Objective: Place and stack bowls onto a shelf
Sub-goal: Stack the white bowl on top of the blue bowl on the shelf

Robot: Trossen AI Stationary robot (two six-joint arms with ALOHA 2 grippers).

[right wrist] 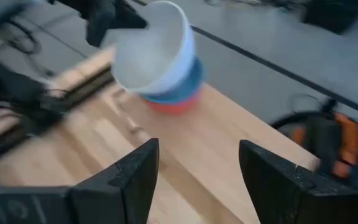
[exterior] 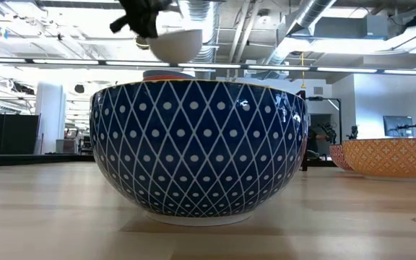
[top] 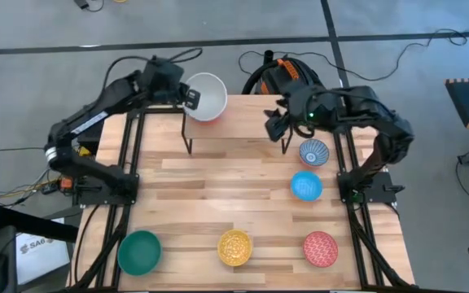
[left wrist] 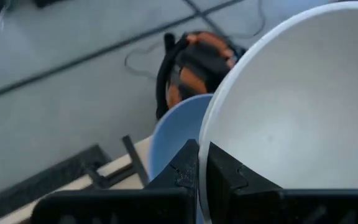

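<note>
My left gripper (top: 189,97) is shut on a white bowl (top: 208,96) and holds it over the far left end of the shelf (top: 234,129). Under the white bowl, a blue bowl (right wrist: 182,87) sits inside an orange-red bowl (right wrist: 178,106) on the shelf plank (right wrist: 216,143). My right gripper (top: 278,122) is open and touches nothing; it hovers over the shelf's right end. Five bowls rest on the tabletop: blue-and-white patterned (top: 314,152), light blue (top: 306,185), teal-green (top: 140,251), yellow patterned (top: 235,247) and pink-red patterned (top: 321,248). My left gripper pinches the white bowl's rim (left wrist: 205,134) on the side toward the table's left, with one finger (left wrist: 229,171) inside the bowl and the other (left wrist: 182,171) outside. The bowl is lifted and tilted. In the low view a gap shows between the white bowl (exterior: 175,45) and the stack below.
The teal-green bowl's blue-and-white outside (exterior: 197,148) fills the middle of the low view. The shelf's middle and right part (top: 251,122) is bare plank. Black frame rails (top: 129,163) run along both sides of the table. An orange and black vacuum cleaner stands on the floor beyond the far edge.
</note>
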